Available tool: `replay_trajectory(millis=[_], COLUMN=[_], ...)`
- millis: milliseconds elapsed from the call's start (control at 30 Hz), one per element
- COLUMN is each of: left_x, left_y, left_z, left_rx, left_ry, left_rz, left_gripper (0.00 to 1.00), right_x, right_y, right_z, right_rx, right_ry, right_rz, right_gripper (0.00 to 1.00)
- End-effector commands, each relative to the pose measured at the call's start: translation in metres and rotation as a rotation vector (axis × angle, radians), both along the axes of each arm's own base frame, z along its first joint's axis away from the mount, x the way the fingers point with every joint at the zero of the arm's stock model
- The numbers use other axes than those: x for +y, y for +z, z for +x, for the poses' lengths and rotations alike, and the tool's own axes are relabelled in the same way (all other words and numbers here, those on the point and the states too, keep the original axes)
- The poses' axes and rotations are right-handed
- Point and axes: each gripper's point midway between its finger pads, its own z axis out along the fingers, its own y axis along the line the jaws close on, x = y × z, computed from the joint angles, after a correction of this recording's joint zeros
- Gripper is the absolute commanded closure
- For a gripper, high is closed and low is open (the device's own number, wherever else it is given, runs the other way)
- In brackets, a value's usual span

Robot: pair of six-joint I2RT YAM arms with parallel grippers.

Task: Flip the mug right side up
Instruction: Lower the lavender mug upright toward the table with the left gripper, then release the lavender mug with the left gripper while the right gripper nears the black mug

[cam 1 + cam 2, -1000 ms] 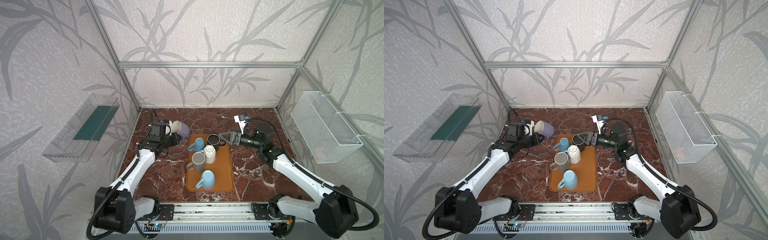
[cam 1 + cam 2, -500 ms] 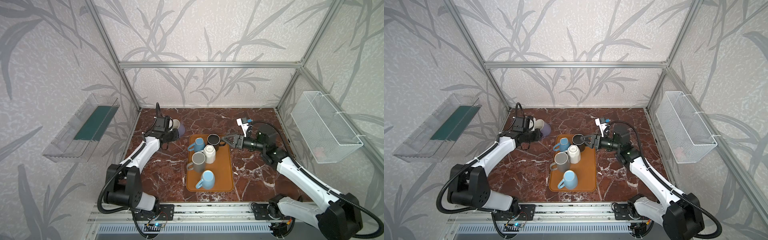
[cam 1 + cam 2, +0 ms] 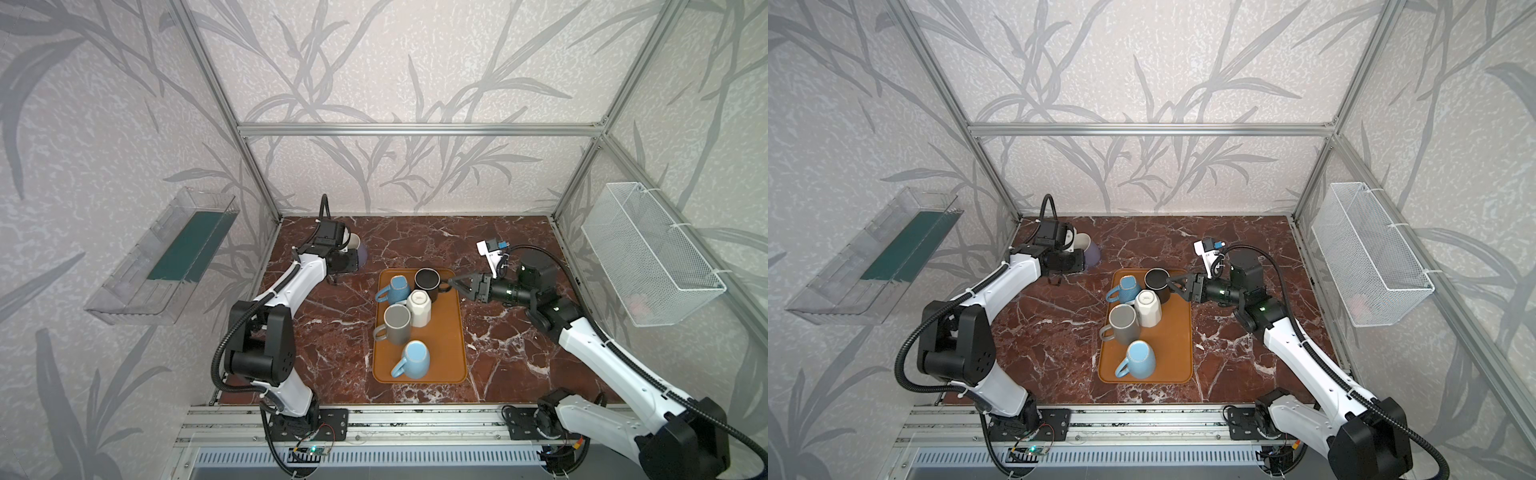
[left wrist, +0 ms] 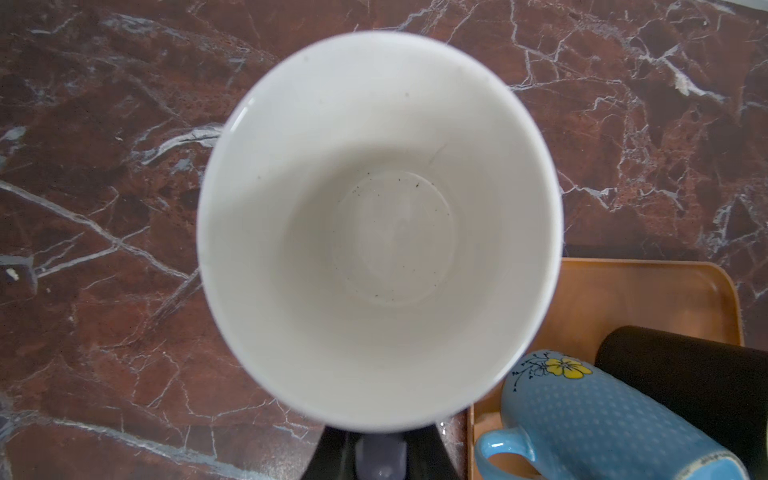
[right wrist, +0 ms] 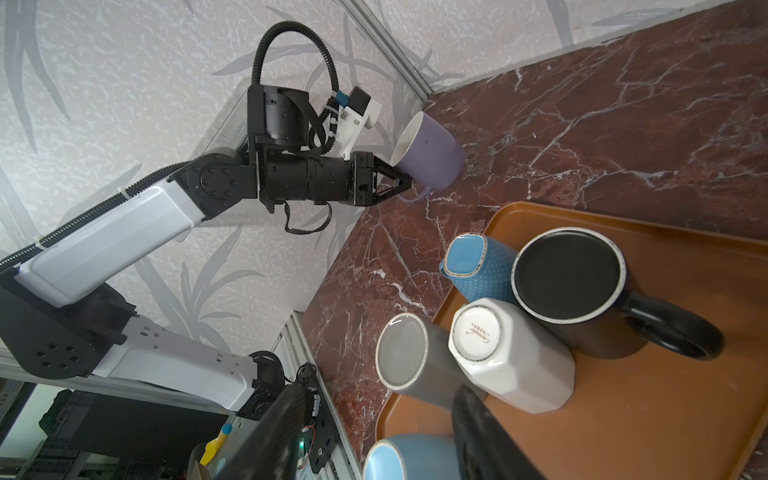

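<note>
Step in hand: set-down. The left gripper (image 5: 405, 185) is clamped on the handle of the purple mug (image 5: 430, 156), at the back-left of the table (image 3: 519, 332) near the corner, well off the tray (image 3: 451, 332). The mouth faces up, and the left wrist view looks straight into its white inside (image 4: 380, 228). It shows a slight lean in a top view (image 3: 360, 251). Can't tell if the base is flat on the table.

Next move, my read: level it, seat the base, then let go and back out along the handle without hooking it.

The right gripper (image 3: 454, 284) has its jaws parted and empty, tips held high above the level of the black mug (image 3: 427, 279) at the tray's far end. That one sits bottom-up, like the rest on the tray, so it is probably next in line.

Surface: red-brown marble with white veins. It looks hard and slick, so I'd expect a mug to skid if nudged.

Room: aluminium frame (image 3: 415, 129), leaf-print walls (image 3: 415, 62), a clear bin (image 3: 166, 257) on the left wall and a wire basket (image 3: 648, 253) on the right wall.
</note>
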Motion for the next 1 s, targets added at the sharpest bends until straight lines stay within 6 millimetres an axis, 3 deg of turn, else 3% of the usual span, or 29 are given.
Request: replay_trajectory(millis=[0, 300, 967], left_x=[0.012, 0.024, 0.004], left_y=[0.018, -0.001, -0.030], left_z=[0.013, 0.028, 0.069], left_rx=[-0.042, 0.032, 0.071], left_ry=[-0.001, -0.026, -0.101], left_rz=[0.090, 0.209, 0.204], left_gripper=[1.00, 1.00, 1.00], right_x=[-0.005, -0.007, -0.007], right_y=[0.003, 0.005, 0.003], right_z=[-0.002, -0.002, 0.004], right_rx=[-0.030, -0.034, -0.021], right_ry=[-0.007, -0.006, -0.011], right_rz=[-0.007, -0.003, -0.006], right_gripper=[0.42, 0.42, 0.42])
